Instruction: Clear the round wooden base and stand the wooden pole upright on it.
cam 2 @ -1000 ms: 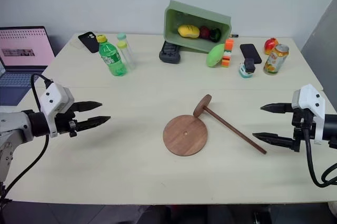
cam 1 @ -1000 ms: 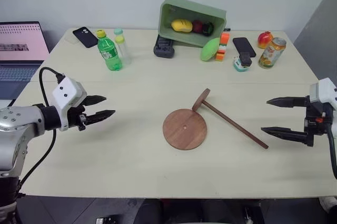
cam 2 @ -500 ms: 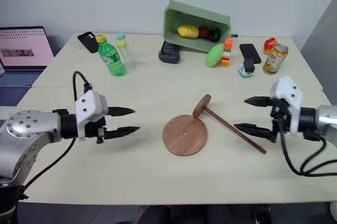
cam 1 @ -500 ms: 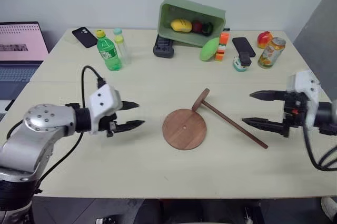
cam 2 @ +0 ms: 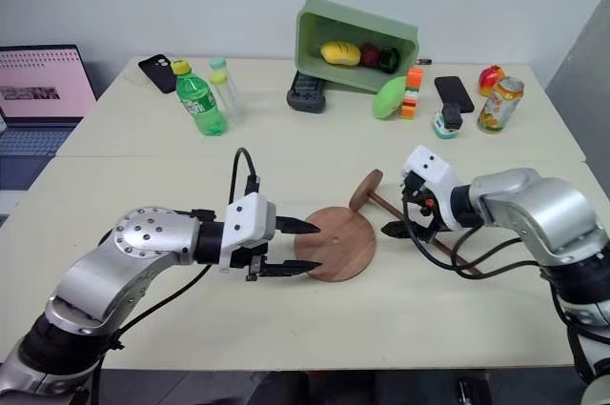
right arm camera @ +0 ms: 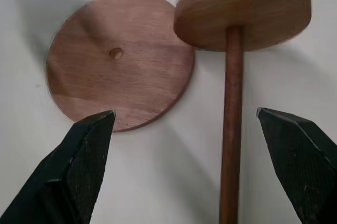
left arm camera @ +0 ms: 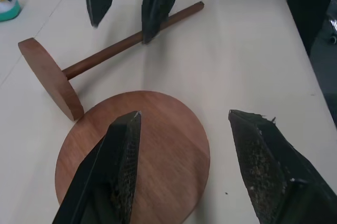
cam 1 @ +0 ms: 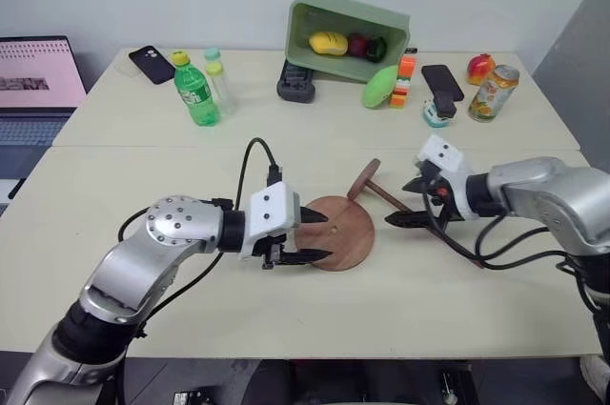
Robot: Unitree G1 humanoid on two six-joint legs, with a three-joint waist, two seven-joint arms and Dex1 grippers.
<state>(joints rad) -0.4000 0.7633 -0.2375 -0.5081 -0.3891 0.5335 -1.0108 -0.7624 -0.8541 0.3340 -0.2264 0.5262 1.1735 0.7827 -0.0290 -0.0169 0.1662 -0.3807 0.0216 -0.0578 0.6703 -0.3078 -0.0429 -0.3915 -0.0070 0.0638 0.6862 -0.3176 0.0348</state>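
Two grippers, head view: left gripper (cam 1: 319, 236) spread over flat reddish-brown round wooden base (cam 1: 348, 231), mid cream table (cam 1: 191, 300). Right wrist view: right gripper (right arm camera: 192, 174) wide, straddling thin dark-brown wooden pole (right arm camera: 230, 129), lying beside base.

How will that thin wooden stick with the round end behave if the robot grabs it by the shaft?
The wooden pole looks like solid wood, so it is probably stiff and won't bend. Its disc end props it at a slant against the round wooden base, so it may swing or roll in an arc if nudged. Held mid-shaft, the disc end would probably sag.
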